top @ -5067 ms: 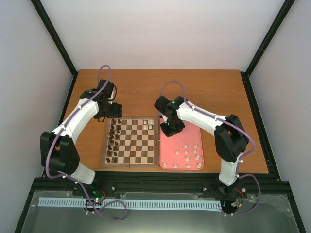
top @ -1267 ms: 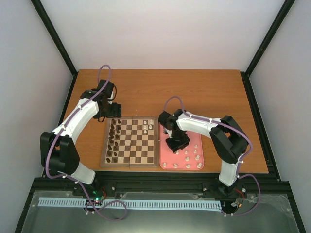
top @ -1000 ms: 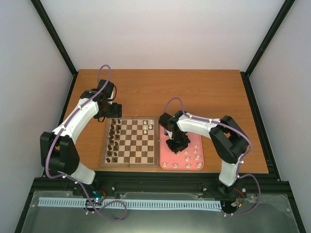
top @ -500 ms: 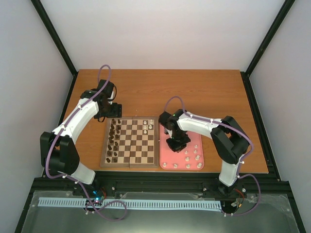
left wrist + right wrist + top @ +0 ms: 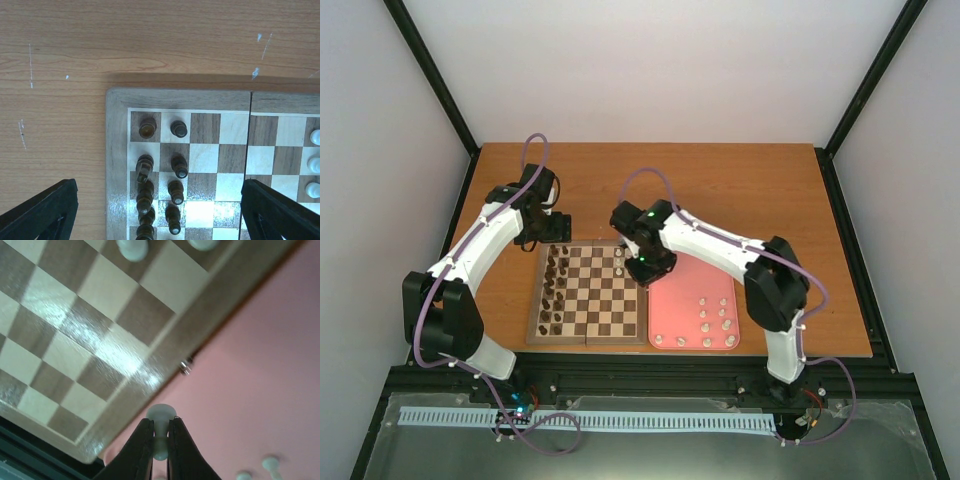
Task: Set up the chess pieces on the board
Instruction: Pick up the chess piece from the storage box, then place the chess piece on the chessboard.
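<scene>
The board [image 5: 588,300] lies at the table's front edge, left of the middle, with dark brown pieces [image 5: 175,165] standing in two columns along its left side. A few white chess pieces [image 5: 619,262] stand near its far right corner; three show at the right edge of the left wrist view [image 5: 313,162]. Several more white chess pieces [image 5: 715,322] stand on the pink tray [image 5: 680,290]. My right gripper [image 5: 160,424] is shut on one white chess piece [image 5: 160,414], held above the seam between the tray and the board's right border. My left gripper [image 5: 157,202] hangs open above the board's far left corner, holding nothing.
The pink tray [image 5: 250,365] touches the board's right border, where a small metal clasp [image 5: 185,367] sticks out. Bare wooden table [image 5: 740,190] lies behind the board and the tray. Black frame posts rise at the table's corners.
My right gripper shut on a white piece on the tray, lifted it and carried it left and away to the board's right edge. The left arm has not moved.
</scene>
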You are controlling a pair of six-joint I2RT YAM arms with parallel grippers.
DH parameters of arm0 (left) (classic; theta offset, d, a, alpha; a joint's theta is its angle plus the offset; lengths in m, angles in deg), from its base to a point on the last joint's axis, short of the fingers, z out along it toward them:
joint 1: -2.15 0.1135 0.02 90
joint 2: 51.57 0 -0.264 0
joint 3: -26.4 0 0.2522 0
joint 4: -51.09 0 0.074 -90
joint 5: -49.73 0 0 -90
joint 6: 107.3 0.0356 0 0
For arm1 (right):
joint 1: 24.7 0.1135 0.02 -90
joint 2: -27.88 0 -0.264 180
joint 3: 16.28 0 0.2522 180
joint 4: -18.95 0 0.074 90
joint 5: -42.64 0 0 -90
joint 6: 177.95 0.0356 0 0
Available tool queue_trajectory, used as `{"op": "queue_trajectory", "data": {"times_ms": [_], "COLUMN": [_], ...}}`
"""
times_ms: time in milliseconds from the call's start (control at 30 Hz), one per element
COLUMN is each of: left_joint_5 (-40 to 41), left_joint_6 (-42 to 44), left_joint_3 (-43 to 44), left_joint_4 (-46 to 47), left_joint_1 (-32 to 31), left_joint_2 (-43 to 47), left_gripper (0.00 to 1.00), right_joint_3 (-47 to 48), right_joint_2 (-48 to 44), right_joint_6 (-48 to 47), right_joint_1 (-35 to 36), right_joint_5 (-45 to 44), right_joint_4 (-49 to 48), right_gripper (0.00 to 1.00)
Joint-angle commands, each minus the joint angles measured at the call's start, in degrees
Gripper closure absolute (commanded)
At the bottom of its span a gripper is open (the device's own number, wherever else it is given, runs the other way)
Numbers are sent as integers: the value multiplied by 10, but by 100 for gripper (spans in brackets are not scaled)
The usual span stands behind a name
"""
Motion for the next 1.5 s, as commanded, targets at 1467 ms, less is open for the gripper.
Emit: {"op": "queue_trajectory", "data": {"times_ms": [1467], "left_joint_5": [14], "left_joint_6": [7], "left_joint_3": [14], "left_joint_4": [7], "left_joint_1": [4], "left_joint_2": [0], "left_gripper": [0], "right_joint_3": [249], "right_joint_2": [228], "right_joint_6": [-62], "right_joint_1": [32], "right_joint_5": [54], "right_joint_4": [51], "right_gripper": [92]}}
